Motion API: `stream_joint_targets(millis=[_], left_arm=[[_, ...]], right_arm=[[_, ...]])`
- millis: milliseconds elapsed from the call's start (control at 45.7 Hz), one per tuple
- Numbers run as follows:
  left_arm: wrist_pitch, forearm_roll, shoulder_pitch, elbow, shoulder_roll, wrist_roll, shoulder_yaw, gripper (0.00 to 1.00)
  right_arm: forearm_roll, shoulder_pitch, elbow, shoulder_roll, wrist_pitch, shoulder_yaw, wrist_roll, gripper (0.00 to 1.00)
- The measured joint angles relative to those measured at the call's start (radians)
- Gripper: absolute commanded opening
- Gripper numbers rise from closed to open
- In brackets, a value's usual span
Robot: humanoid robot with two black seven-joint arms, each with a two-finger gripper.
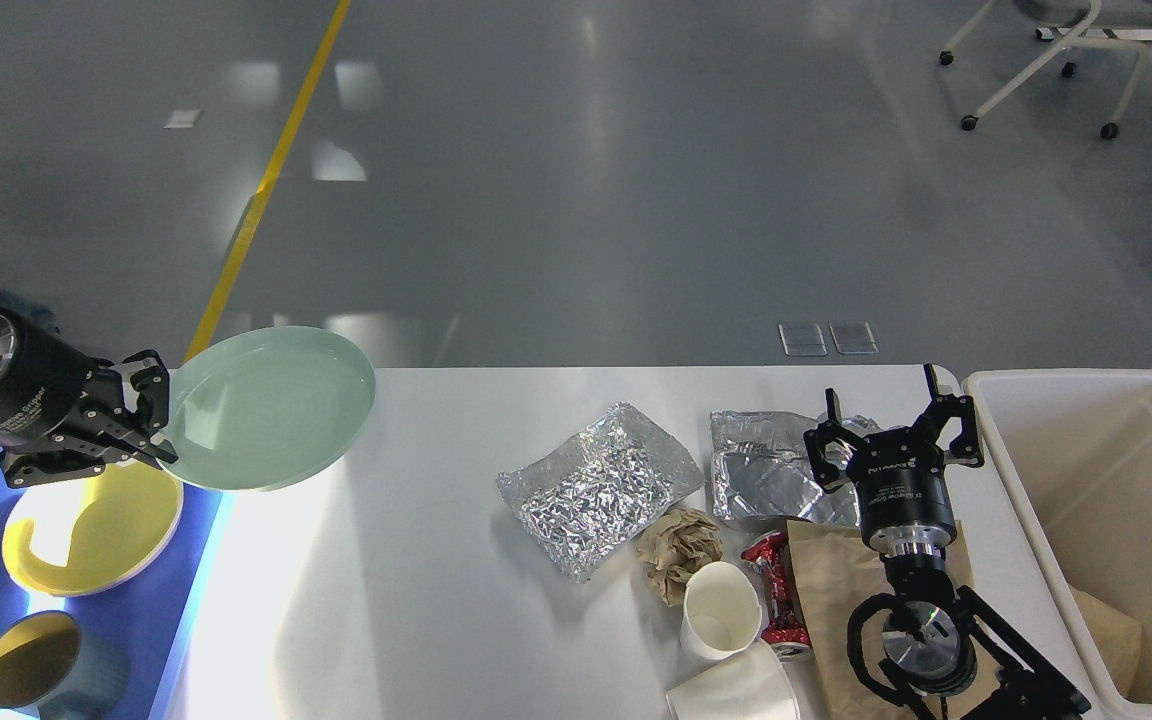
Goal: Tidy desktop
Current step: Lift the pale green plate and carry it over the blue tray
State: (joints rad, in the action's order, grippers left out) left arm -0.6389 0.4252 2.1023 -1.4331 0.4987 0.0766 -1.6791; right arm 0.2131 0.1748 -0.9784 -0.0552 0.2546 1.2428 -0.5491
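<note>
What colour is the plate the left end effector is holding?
Pale mint green plate, gripped at its rim by the left end effector; the head view shows it best.

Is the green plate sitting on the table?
No, the left gripper holds the green plate up by its rim, above the desktop.

Bright light comes from above. The grey floor [576, 180] shows pale shiny patches. My bench [436, 560] glows white at its left side, near the blue tray [166, 600]. The foil sheet [596, 485] sparkles. Soft shadows lie beside things. Everything looks sharp.
</note>
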Motion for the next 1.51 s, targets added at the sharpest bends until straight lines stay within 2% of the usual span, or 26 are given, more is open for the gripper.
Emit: stream_joint_targets(millis=[175,285,328,482,569,657,788,1051,1511], left_arm=[[-0.001,-0.006,-0.179,0.192,0.114,-0.009,0.022,0.00],[0.011,-0.005,-0.338,0.341,0.188,-0.021,0.097,0.00],[0.013,-0.004,-0.405,0.394,0.209,-0.038,0.138,0.00],[0.019,-0.002,-0.652,0.594,0.262,-0.149,0.354,0.00],[0.028,-0.002,-0.780,0.689,0.283,-0.196,0.476,0.00],[0.046,-0.001,-0.889,0.773,0.288,-0.226,0.574,0.00],[0.079,0.000,-1.005,0.881,0.285,-0.246,0.681,0.00],[0.170,0.001,-1.080,0.919,0.268,-0.266,0.775,0.00],[0.166,-0.005,-1.097,0.915,0.229,-0.270,0.782,0.00]], right_arm=[[-0.001,-0.001,-0.001,0.000,0.000,0.000,0.000,1.00],[0.000,-0.001,-0.001,0.000,0.000,0.000,0.000,1.00],[0.000,-0.001,-0.001,0.000,0.000,0.000,0.000,1.00],[0.000,-0.001,-0.001,0.000,0.000,0.000,0.000,1.00],[0.000,-0.001,-0.001,0.000,0.000,0.000,0.000,1.00],[0.000,-0.001,-0.001,0.000,0.000,0.000,0.000,1.00],[0.000,-0.001,-0.001,0.000,0.000,0.000,0.000,1.00],[0.000,-0.001,0.000,0.000,0.000,0.000,0.000,1.00],[0.000,-0.001,0.000,0.000,0.000,0.000,0.000,1.00]])
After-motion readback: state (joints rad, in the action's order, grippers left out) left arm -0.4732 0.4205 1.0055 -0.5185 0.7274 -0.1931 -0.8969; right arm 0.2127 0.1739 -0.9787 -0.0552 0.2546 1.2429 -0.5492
